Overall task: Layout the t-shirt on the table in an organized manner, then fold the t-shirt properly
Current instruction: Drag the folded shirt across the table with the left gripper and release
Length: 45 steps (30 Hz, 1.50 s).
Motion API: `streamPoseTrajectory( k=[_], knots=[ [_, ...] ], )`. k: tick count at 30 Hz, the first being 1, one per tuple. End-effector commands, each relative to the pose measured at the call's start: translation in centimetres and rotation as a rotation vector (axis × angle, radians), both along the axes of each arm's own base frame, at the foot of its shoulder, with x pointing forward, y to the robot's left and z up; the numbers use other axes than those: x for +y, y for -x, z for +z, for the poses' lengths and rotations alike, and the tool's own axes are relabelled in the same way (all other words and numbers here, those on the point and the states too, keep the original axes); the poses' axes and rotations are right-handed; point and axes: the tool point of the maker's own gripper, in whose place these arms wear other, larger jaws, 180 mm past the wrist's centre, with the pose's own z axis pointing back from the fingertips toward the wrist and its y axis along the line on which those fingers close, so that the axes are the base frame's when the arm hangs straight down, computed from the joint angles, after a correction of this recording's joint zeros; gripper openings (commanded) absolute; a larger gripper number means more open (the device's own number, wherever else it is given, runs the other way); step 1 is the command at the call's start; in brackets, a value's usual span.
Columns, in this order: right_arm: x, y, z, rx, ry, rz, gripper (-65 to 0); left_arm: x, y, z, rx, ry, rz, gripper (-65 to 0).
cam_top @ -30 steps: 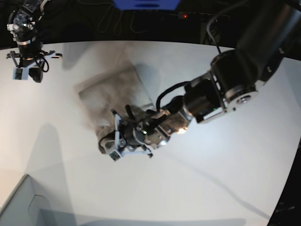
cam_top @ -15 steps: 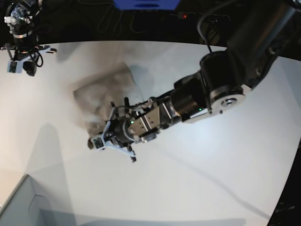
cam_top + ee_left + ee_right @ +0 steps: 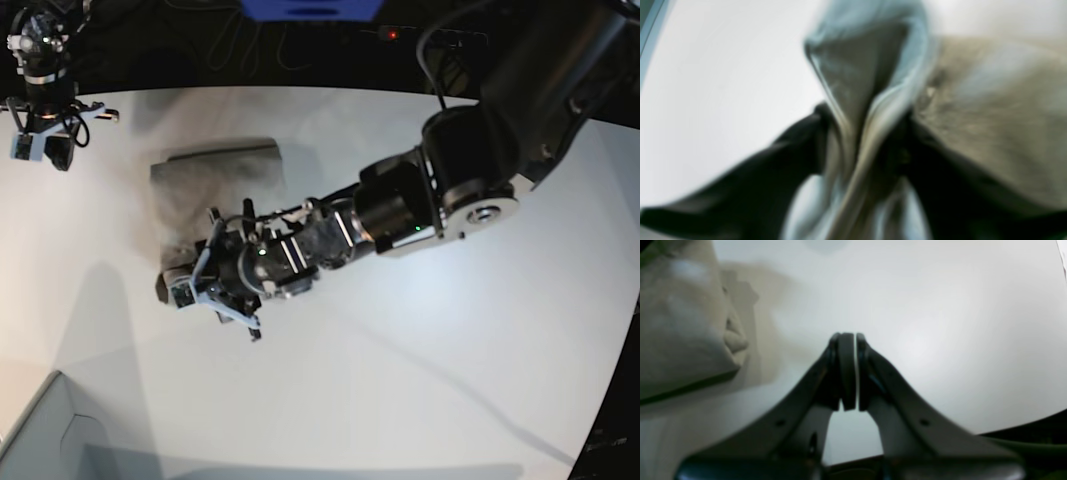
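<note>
The beige-grey t-shirt (image 3: 215, 185) lies bunched and motion-blurred on the white table (image 3: 430, 380), left of centre. My left gripper (image 3: 182, 290) is at its near-left edge, partly open around a fold of the shirt. In the left wrist view the cloth (image 3: 990, 116) is between the dark fingers (image 3: 790, 156) of that gripper (image 3: 867, 140). My right gripper (image 3: 40, 145) hovers at the table's far left corner, apart from the shirt. In the right wrist view it (image 3: 851, 340) is shut and empty, with the shirt (image 3: 683, 323) at the left over the table (image 3: 940, 323).
A pale grey box corner (image 3: 50, 440) sits at the bottom left. A blue object (image 3: 310, 8) and dark cables lie beyond the table's far curved edge. My left arm's big body (image 3: 470, 180) reaches across the table's middle.
My left gripper has moved left, dragging the shirt with it; the shirt has shifted left. The right gripper has shifted slightly at the far left corner.
</note>
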Motion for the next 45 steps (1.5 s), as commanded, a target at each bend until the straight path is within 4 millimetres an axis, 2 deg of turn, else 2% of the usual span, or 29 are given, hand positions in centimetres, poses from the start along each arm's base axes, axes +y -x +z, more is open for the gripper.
streamPoseTrajectory(
  k=[1,4,7,11,12,15,17,20,23,25,28,31,34,38,40,45],
  knots=[
    [-0.1,-0.5,1.3,-0.048,0.014,0.014,-65.0,-1.1,-1.1,2.1,-0.042,0.041,-0.008,-35.3],
    [-0.1,-0.5,1.2,-0.047,0.014,0.014,-65.0,-1.3,-1.1,2.5,-0.040,0.058,-0.005,-31.5],
    [0.1,0.1,0.9,-0.029,0.010,0.018,-65.0,-2.9,-1.6,5.4,-0.048,0.159,0.010,-31.5],
    [0.1,0.1,0.8,-0.029,0.009,0.018,-65.0,-3.7,-3.3,9.9,-0.044,0.316,0.084,-31.5],
    [0.1,0.1,0.8,-0.029,0.008,0.017,-65.0,-3.3,-3.8,10.4,-0.039,0.345,0.107,-31.5],
    [0.1,0.1,0.6,-0.028,0.003,0.016,-65.0,-0.3,-6.4,12.4,-0.049,0.427,0.208,-31.5],
    [0.1,0.1,0.6,-0.027,0.003,0.018,-65.0,2.6,-7.8,12.6,-0.052,0.460,0.278,-31.5],
    [1.8,-0.9,0.5,-0.033,-0.014,0.066,-65.0,8.7,-9.5,12.7,-0.066,0.513,0.411,-31.5],
    [4.1,-2.4,0.5,-0.050,-0.037,0.136,-65.0,16.5,-10.0,12.2,-0.082,0.569,0.576,-31.5],
    [5.9,-3.7,0.7,-0.065,-0.052,0.192,-65.0,21.4,-9.1,11.2,-0.084,0.590,0.680,-31.5],
    [9.0,-6.1,1.5,-0.104,-0.071,0.294,-65.0,28.7,-6.7,8.6,-0.046,0.564,0.857,-31.5],
    [12.2,-8.5,1.7,-0.127,-0.099,0.395,-65.0,34.6,-3.8,6.9,-0.018,0.547,1.014,-31.5],
    [14.1,-10.7,1.2,-0.088,-0.097,0.482,-65.0,40.2,-0.3,5.7,-0.006,0.511,1.155,-31.5],
    [16.1,-12.7,-0.7,-0.006,-0.104,0.576,-65.0,45.3,3.9,4.8,0.003,0.473,1.297,-31.5],
    [16.5,-13.2,-1.7,0.023,-0.113,0.602,-65.0,47.2,5.9,4.4,0.005,0.455,1.352,-31.5],
    [17.3,-15.5,-3.4,0.056,-0.162,0.615,-65.0,50.0,9.9,3.1,0.024,0.401,1.432,-31.5]
  ],
)
